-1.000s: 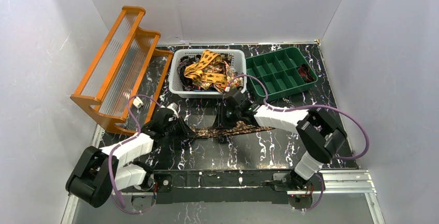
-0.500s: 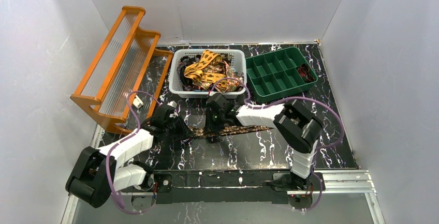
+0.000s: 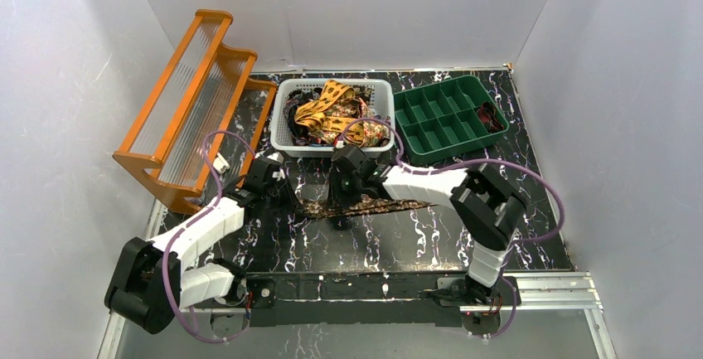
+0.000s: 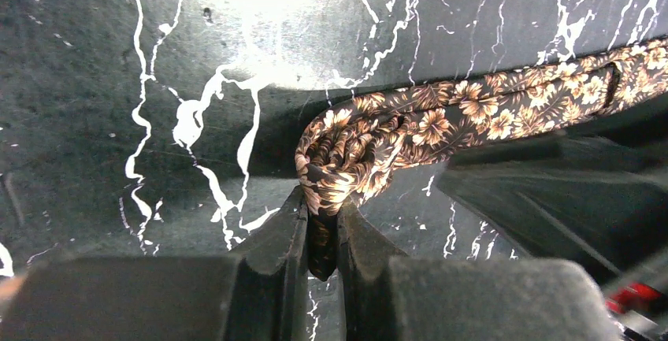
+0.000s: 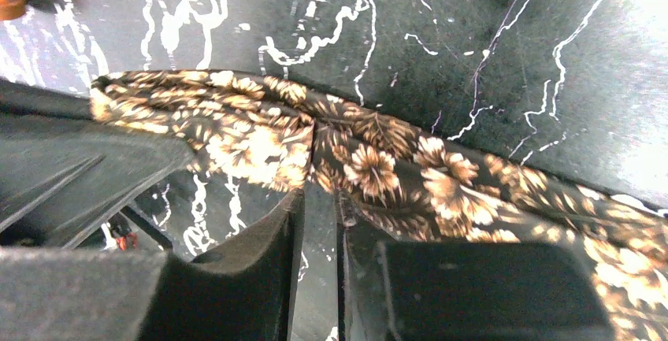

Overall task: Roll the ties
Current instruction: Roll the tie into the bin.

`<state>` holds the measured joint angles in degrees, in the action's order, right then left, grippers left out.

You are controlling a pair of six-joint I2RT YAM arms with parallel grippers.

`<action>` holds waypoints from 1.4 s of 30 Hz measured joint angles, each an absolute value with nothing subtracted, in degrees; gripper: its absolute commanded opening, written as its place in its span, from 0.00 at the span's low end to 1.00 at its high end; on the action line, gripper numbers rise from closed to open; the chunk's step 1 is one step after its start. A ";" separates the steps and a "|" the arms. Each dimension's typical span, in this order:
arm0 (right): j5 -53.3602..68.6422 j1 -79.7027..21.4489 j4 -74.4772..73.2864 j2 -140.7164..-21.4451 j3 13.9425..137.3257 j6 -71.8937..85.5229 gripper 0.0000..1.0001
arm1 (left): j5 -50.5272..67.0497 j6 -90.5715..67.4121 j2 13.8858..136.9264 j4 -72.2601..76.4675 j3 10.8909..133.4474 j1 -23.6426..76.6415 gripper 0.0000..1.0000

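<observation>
A dark brown tie (image 3: 377,205) with tan flowers lies stretched across the marble table, left to right. Its left end is bunched into a small roll (image 4: 343,156), and my left gripper (image 4: 321,219) is shut on that roll, fabric pinched between the fingers. In the top view the left gripper (image 3: 292,201) sits at the tie's left end. My right gripper (image 3: 341,212) is just to its right, over the tie. Its jaws (image 5: 319,203) stand a narrow gap apart at the tie's (image 5: 378,160) near edge, with bare table showing between them. More ties (image 3: 332,110) fill the white basket (image 3: 284,131).
An orange ribbed rack (image 3: 186,102) stands at the back left. A green compartment tray (image 3: 439,118) sits at the back right, next to the basket. Purple cables loop over both arms. Both grippers are close together near the table's middle.
The right arm has swung left along the tie, toward the left gripper. The left arm has reached slightly forward, still gripping the rolled end.
</observation>
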<state>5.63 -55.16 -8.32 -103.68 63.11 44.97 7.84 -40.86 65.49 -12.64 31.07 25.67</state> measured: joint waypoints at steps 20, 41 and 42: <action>-4.36 -55.72 -11.92 -102.37 60.77 42.81 0.27 | 4.51 -43.16 64.23 -15.00 31.90 25.67 0.00; -3.18 -57.78 -11.86 -102.00 60.31 45.71 0.32 | 0.80 -34.63 64.97 -25.34 38.00 25.74 0.00; -2.52 -57.78 -11.84 -101.97 60.31 45.98 0.34 | 0.05 -34.44 65.19 -25.93 38.48 25.91 0.00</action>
<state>-2.52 -57.78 -11.84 -101.97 60.31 45.98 0.05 -34.44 65.19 -25.93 38.48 25.91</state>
